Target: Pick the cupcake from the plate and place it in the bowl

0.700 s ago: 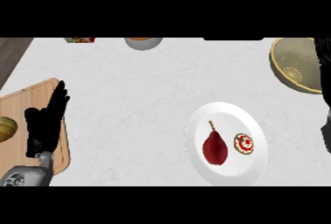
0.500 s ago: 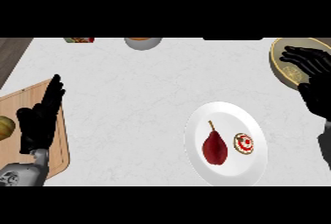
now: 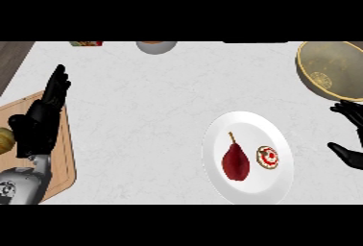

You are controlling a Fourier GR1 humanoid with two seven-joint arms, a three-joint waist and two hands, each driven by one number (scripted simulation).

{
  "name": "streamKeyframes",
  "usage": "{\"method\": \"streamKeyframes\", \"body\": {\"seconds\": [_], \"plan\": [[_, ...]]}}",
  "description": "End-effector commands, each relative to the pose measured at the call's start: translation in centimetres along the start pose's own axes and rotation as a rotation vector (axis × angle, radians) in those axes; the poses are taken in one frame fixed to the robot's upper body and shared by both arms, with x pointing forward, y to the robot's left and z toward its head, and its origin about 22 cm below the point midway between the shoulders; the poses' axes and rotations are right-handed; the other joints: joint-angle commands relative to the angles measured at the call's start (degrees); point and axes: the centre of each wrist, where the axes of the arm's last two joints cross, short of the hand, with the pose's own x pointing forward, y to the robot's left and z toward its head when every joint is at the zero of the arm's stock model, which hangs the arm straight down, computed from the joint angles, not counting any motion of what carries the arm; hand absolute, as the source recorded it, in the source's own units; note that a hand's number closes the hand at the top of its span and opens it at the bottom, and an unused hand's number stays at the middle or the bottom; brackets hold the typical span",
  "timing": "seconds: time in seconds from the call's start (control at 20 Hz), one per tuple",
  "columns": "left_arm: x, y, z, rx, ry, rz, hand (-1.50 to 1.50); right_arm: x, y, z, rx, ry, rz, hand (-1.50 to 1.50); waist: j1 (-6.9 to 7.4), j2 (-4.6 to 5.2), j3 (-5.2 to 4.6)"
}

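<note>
Left hand: your black left hand (image 3: 39, 117) rests over the pale wooden cutting board (image 3: 65, 158) at the counter's left edge, fingers straight and pressed together, pointing away from you; it holds nothing and looks parked clear of the work.
Plate: the white round plate (image 3: 248, 190) sits toward the counter's near right, so both items on it lie within the right arm's reach.
Cupcake: the small round cupcake with red-and-white topping (image 3: 269, 157) sits on the plate's right half, untouched, just beside the dark red pear (image 3: 235, 162) lying lengthwise on the left half.
Right hand: your black right hand (image 3: 351, 139) shows at the counter's right edge, near the plate, fingers spread and slightly curved, closed on nothing. Judged: set for a grasp from the cupcake's free side, away from the pear.
Bowl: the tan round bowl (image 3: 312, 72) stands at the far right corner, open for the drop.
Far edge: a grey round vessel (image 3: 156, 46) and a small red-and-green item (image 3: 86, 43), cut off, likely irrelevant.
</note>
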Motion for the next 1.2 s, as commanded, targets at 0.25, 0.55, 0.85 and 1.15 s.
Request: {"method": "streamKeyframes", "body": {"seconds": [0.25,0.55,0.85,1.15], "plan": [[-0.1,-1.5,0.4,0.002,-0.010,-0.001,0.00,4.5,-6.4,1.1,0.321,0.031,0.277,-1.50,0.53,-0.38,-0.26],[0.2,-0.8,0.8,-0.027,-0.019,-0.011,0.00,6.4,-0.6,-3.9,0.475,0.123,0.546,-1.50,0.57,-0.73,-0.44],[0.3,-2.2,-0.4,0.001,-0.031,-0.016,0.00,8.2,2.3,-6.6,0.677,0.230,0.671,-1.50,0.21,-0.53,-0.40],[0.7,-0.9,-1.0,-0.009,-0.008,-0.010,0.00,7.7,8.2,-6.5,0.812,0.251,0.682,-1.50,-0.19,-0.64,-0.39]]}}
